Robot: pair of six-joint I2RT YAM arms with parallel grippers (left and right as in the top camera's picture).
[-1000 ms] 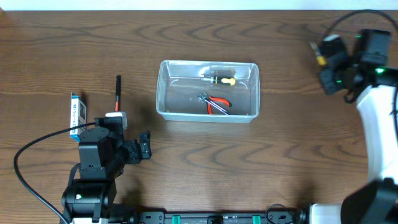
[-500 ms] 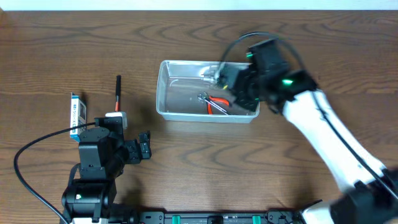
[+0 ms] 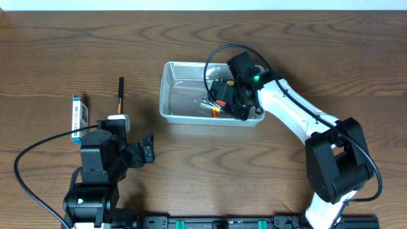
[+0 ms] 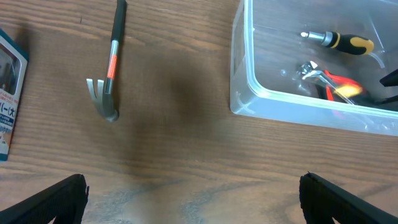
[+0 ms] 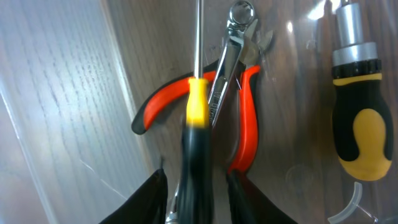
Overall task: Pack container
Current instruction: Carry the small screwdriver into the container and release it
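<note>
A: Where does the container (image 3: 181, 95) sit?

B: Right under our right pincer (image 5: 198, 196). From our left pincer (image 4: 196, 200) it lies ahead and off to the right, well apart.

A: And the right pincer itself?

B: It is opening around the black handle of the long screwdriver (image 5: 198, 111), with the shaft pointing away from the fingers. Directly below it lie the pliers (image 5: 247, 124), and off to the pincer's side is the stubby screwdriver (image 5: 364, 112), both on the container floor.

A: So we are at the drop. How do we do it well?

B: We judge that 2 things matter. We lower until the shaft is nearly flat, so it settles onto the pliers and does not bounce. Then we part the fingers just enough and lift straight up, clear of the rim.

A: And the left pincer?

B: It is spread wide, holding nothing, above the bench (image 4: 186, 143). The hammer (image 4: 113, 62) lies ahead of it to the left, and the box (image 4: 9, 93) is further left. We take those to be next.
</note>
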